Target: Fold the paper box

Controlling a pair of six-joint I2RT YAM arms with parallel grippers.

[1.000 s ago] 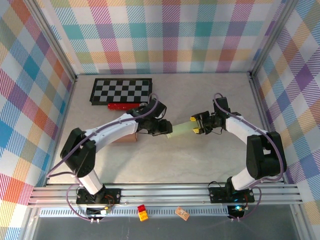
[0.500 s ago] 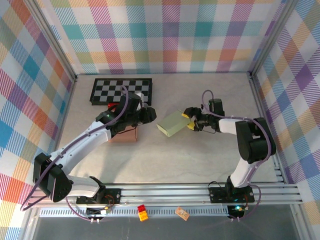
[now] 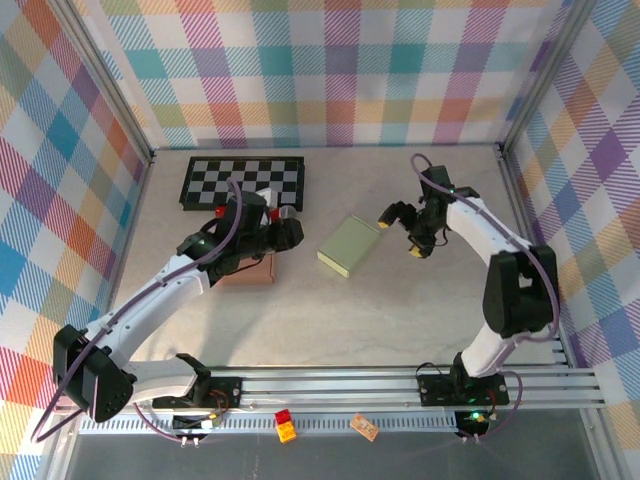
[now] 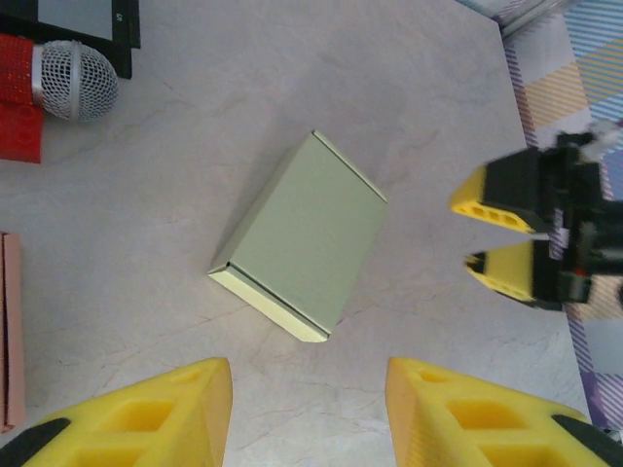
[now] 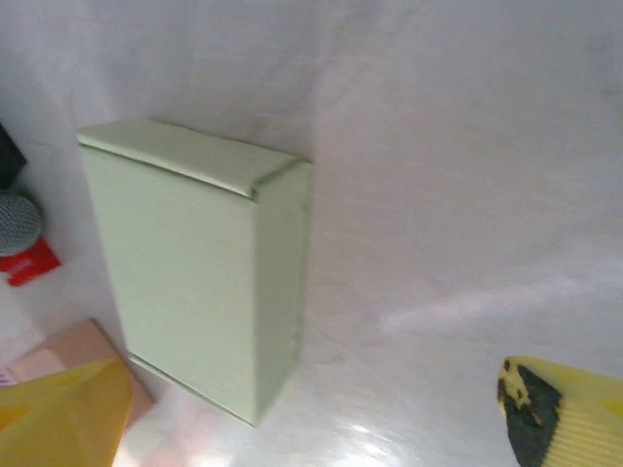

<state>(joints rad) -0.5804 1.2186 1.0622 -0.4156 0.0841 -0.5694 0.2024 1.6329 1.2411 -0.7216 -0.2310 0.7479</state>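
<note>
The pale green paper box (image 3: 348,247) lies closed and flat on the table, free of both grippers. My left gripper (image 3: 285,228) hovers to its left, open, with nothing between its yellow fingers. In the left wrist view the box (image 4: 302,235) lies ahead of the left gripper (image 4: 307,389). My right gripper (image 3: 398,232) stands just right of the box, open wide and empty; in the left wrist view the right gripper (image 4: 487,235) is off the box's right side. In the right wrist view the box (image 5: 185,263) lies ahead and to the left of the right gripper (image 5: 311,418).
A checkered board (image 3: 243,181) lies at the back left. A red-handled microphone (image 4: 73,80) lies in front of it. A pinkish-brown box (image 3: 250,270) sits under the left arm. The enclosure's plaid walls ring the table.
The right gripper opened, let go of the green box and drew back to the right. The box now rests on the table. The left gripper pulled away to the left.
</note>
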